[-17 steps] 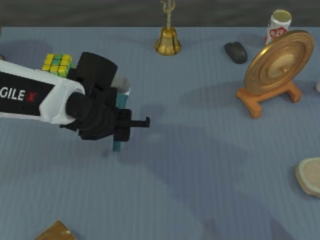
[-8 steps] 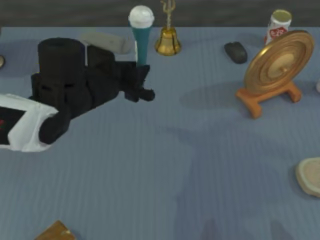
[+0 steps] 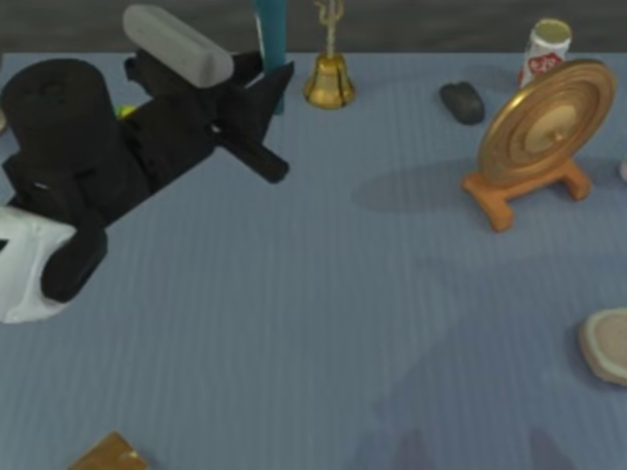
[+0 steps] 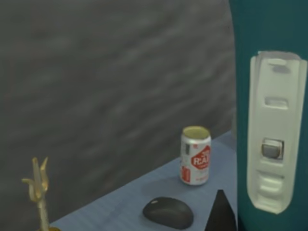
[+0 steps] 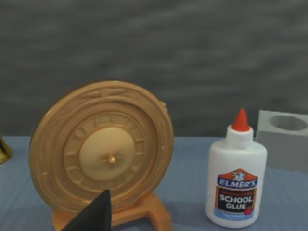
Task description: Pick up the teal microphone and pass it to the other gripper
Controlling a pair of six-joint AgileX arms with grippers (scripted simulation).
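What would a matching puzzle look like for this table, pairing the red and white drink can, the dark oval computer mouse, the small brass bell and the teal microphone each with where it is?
Things:
1. red and white drink can
2. dark oval computer mouse
3. small brass bell
4. slim teal microphone with a white switch patch

Places:
A. held upright in the left gripper, off the table
B. at the table's far edge, behind the round wooden disc on a stand
C. flat on the table between the bell and the disc
D. on the table just right of the raised microphone

Pairs: 1-B, 2-C, 3-D, 4-A
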